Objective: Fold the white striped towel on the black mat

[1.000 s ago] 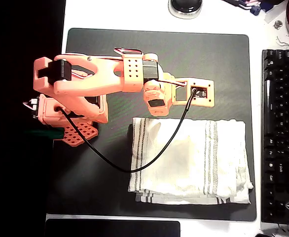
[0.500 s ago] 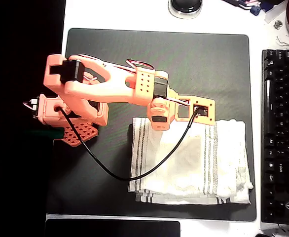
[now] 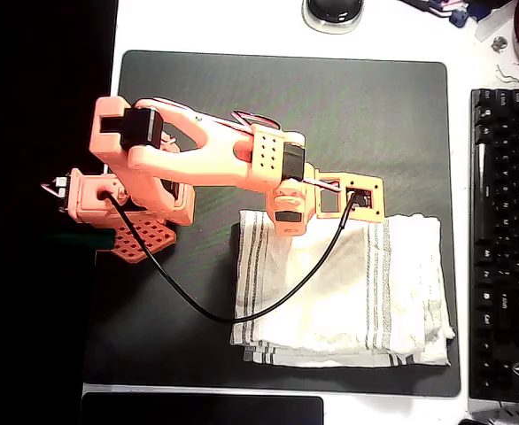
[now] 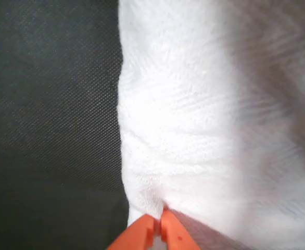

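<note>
- We find the off-white striped cloth towel (image 3: 344,288) lying on the near right part of the large matte black rectangular mat (image 3: 357,115), already doubled, with layered edges showing along its near side and grey stripe groups near its left and right ends.
- In the wrist view the towel (image 4: 215,114) bunches into soft ridges beside bare mat (image 4: 48,104); we judge it light, limp and non-slippery, so it will drape and drag rather than hold shape.
- The orange two-finger gripper (image 4: 157,225) has its tips pressed together right at the towel's edge, cloth gathered at them; we judge the jaws pinched on the towel's far edge.
- Overhead, the gripper (image 3: 352,208) sits over that far edge, the orange arm (image 3: 197,159) reaching from the left.
- Best hold, in our judgement: an edge or corner, catching all layers, lifted high enough to clear the cloth beneath.
- A black keyboard (image 3: 507,239) lies right of the mat, well apart from the gripper.
</note>
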You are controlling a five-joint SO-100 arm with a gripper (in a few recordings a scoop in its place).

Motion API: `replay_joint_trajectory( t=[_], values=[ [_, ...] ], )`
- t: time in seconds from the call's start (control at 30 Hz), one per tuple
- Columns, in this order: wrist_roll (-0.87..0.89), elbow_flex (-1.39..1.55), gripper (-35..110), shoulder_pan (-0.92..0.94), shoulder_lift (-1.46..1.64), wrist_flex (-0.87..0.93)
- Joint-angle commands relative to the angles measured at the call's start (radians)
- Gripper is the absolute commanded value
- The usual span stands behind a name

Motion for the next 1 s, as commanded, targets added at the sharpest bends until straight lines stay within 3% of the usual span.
replay_joint_trajectory(
  t=[0.0, 0.33, 0.97],
  values=[
    [0.0, 0.009, 2, -0.003, 0.035, 0.011],
    [0.015, 0.018, 10, -0.014, 0.21, 0.106],
    [0.025, 0.634, 0, -0.146, 1.187, 0.16]
  ],
)
